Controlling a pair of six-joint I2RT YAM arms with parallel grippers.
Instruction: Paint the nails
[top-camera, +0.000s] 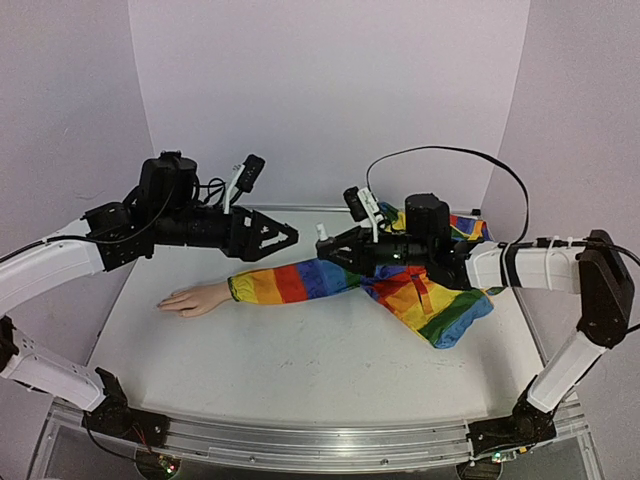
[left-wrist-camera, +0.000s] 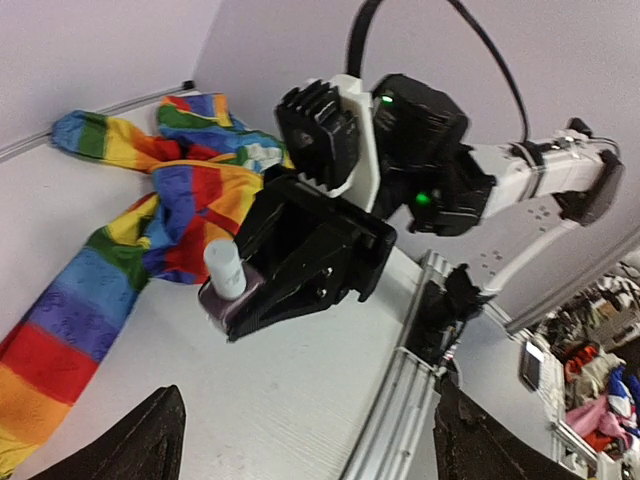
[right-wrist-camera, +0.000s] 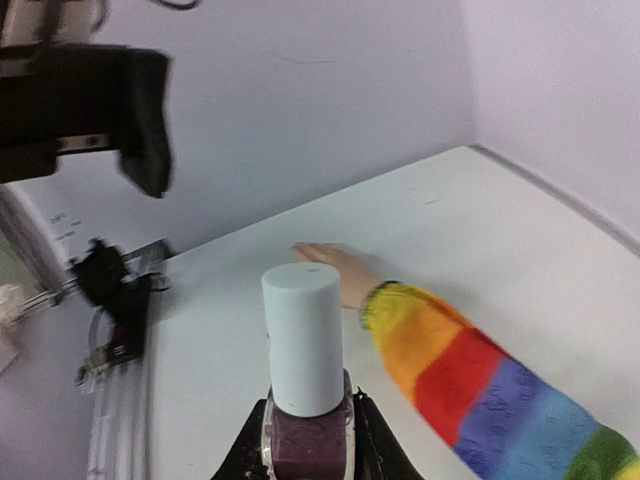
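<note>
The pale mannequin hand (top-camera: 190, 299) lies flat on the white table, left of centre, in a rainbow-striped sleeve (top-camera: 295, 281). Its nails are too small to make out. My right gripper (top-camera: 325, 247) is shut on a small polish bottle (right-wrist-camera: 305, 440) of purple glass with a white cap (right-wrist-camera: 302, 340), held upright above the sleeve. The hand also shows beyond the bottle in the right wrist view (right-wrist-camera: 330, 268). My left gripper (top-camera: 290, 236) is open and empty, raised and facing the bottle (left-wrist-camera: 225, 280) across a short gap; its fingers (left-wrist-camera: 130, 440) stand wide apart.
The rest of the rainbow garment (top-camera: 440, 300) is heaped at the back right under the right arm. An aluminium rail (top-camera: 300, 440) runs along the table's near edge. White backdrop walls close in the back and both sides.
</note>
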